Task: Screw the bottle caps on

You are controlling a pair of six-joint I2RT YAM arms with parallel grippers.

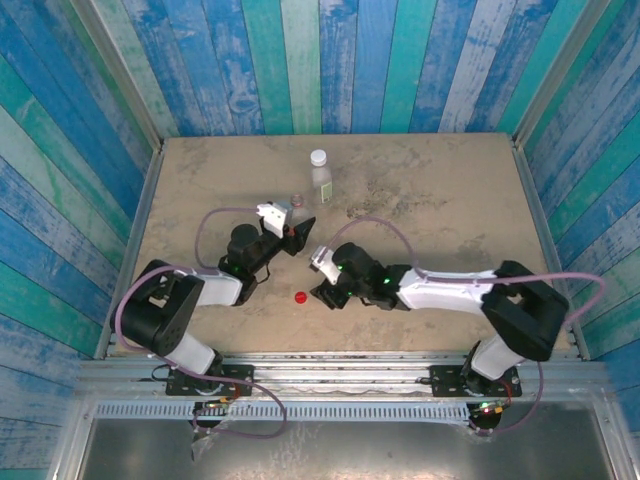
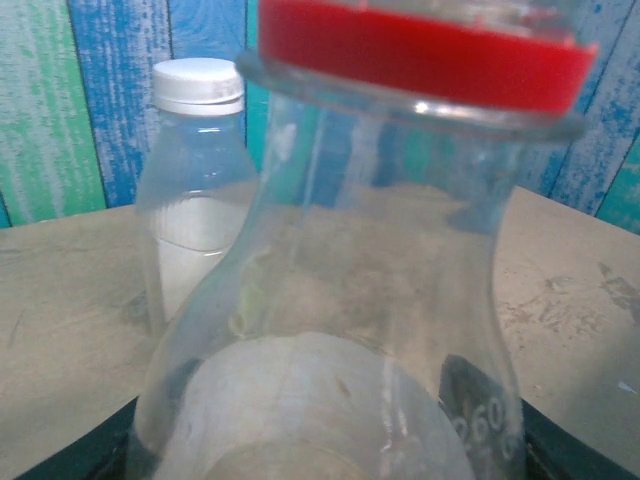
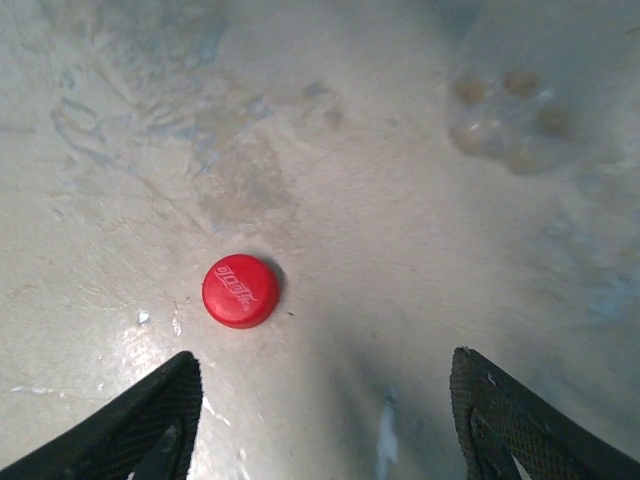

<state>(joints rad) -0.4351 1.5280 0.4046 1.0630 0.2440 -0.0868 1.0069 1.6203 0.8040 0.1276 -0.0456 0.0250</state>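
Red cap [image 3: 240, 291] just ahead of open right pincer [image 3: 322, 365], left pincer [image 1: 297, 216] gripping bottle [image 2: 380, 250]

This looked like a robot test cell in a lab rather than a home or shop: two arms [image 1: 180, 300] were bolted side by side to a metal rail [image 1: 340, 372] at the near edge of a sandy table [image 1: 450, 190], with cables [image 1: 203, 228] looping along them. The table was boxed in on three sides by walls [image 1: 340, 60] of blue and green planks, possibly a printed backdrop, set between metal corner posts [image 1: 126, 90]. One bottle stood on it; the left arm held up another.
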